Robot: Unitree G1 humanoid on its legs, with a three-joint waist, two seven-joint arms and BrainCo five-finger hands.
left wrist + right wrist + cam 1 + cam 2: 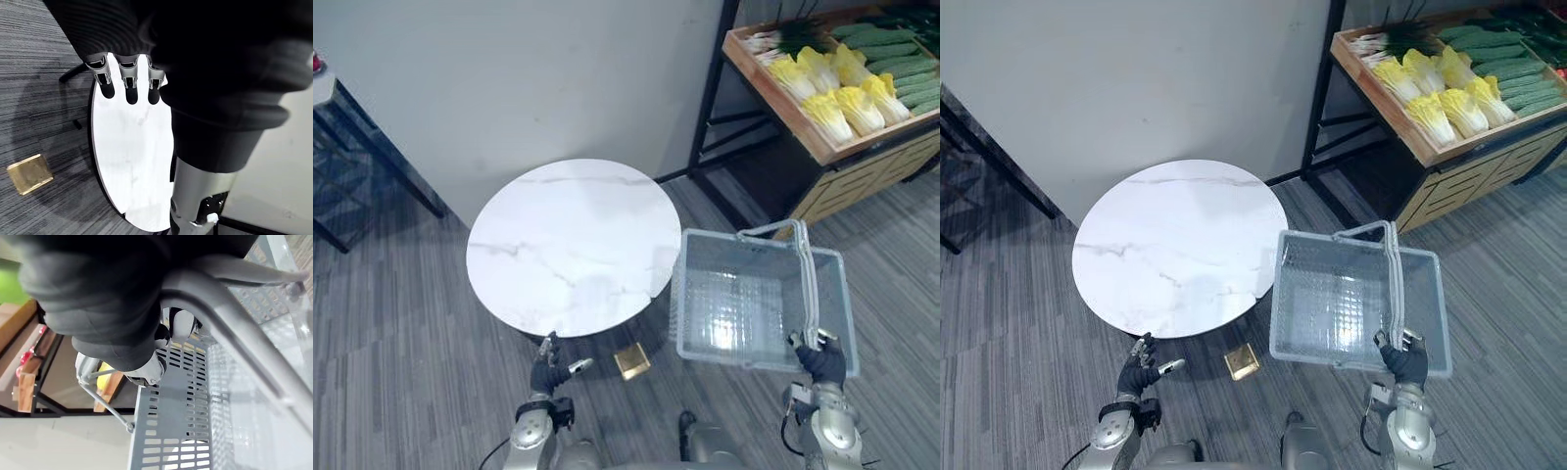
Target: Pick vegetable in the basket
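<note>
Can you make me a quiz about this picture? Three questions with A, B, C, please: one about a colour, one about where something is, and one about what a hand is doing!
1. The basket is:
A grey
B red
C green

2. The cabbages lie:
A in the basket
B on a chair
C on the shelf

3. The right hand is:
A open and free
B curled round the basket's handle
C holding a cabbage

Answers:
1 A: its mesh walls are pale grey.
2 C: they sit in the wooden shelf beside the cucumbers, and the basket is empty.
3 B: the right wrist view shows the fingers wrapped round the handle.
</note>
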